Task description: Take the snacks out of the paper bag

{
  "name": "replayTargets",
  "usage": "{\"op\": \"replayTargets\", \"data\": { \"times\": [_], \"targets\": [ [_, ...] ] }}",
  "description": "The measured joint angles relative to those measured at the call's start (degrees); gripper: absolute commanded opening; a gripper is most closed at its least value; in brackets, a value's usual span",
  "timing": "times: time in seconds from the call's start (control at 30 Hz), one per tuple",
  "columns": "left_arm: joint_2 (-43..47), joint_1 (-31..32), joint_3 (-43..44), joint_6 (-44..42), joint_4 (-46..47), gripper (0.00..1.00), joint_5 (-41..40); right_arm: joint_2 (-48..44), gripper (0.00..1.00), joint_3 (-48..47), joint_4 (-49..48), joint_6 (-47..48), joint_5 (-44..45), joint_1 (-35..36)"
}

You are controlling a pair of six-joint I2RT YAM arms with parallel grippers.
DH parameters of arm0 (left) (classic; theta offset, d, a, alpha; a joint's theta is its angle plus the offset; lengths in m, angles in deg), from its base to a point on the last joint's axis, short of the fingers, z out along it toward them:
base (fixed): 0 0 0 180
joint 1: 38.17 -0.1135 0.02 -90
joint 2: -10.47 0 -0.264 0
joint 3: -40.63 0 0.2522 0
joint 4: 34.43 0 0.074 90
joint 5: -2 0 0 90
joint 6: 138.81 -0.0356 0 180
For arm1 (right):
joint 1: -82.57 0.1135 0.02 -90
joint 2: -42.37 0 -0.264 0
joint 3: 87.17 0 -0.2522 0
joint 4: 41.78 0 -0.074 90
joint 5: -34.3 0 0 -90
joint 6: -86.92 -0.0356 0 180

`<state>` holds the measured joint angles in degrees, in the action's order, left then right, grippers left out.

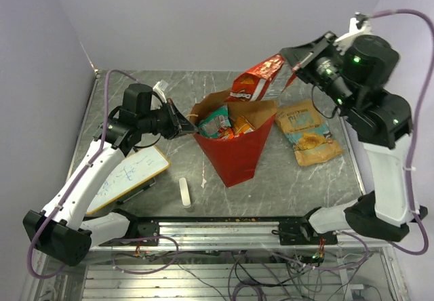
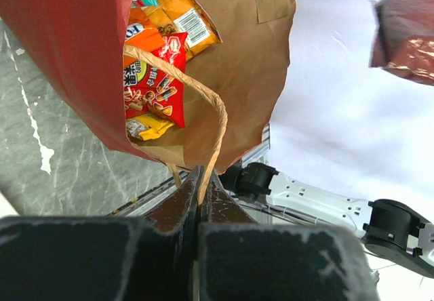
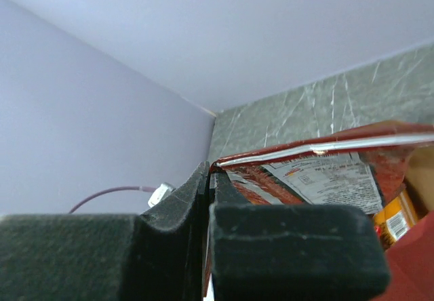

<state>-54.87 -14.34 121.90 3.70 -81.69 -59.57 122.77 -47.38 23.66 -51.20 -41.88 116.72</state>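
Our left hand [image 2: 202, 179] is shut tight on the handle [image 2: 218, 108] of the bag [image 1: 234, 148], and if it pulls or slips, the bag could tip over on the surface [image 1: 285, 179] and spill the snacks [image 1: 220, 123] inside it. Farther back, our right hand [image 3: 208, 175] is pinched on just the edge of a red packet [image 1: 258, 77], high over the bag's far side, so the packet could slide out and drop back in.
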Motion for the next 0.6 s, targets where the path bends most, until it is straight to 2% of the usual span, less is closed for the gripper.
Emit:
{"op": "replayTargets", "data": {
  "times": [0.27, 0.47, 0.6],
  "targets": [
    [0.0, 0.0, 0.55, -3.32, -3.15, 0.07, -0.31, -9.97, 0.0, 3.28, 3.52, 2.67, 10.36, 0.0],
    [0.28, 0.0, 0.57, -5.46, -4.98, 0.07, -0.79, -18.71, 0.0, 16.39, 9.16, 2.54, 18.93, 0.0],
    [0.76, 0.0, 0.57, -6.12, -5.66, 0.07, -1.09, -21.05, 0.0, 26.75, 14.16, -0.81, 23.85, 0.0]
  ]
}}
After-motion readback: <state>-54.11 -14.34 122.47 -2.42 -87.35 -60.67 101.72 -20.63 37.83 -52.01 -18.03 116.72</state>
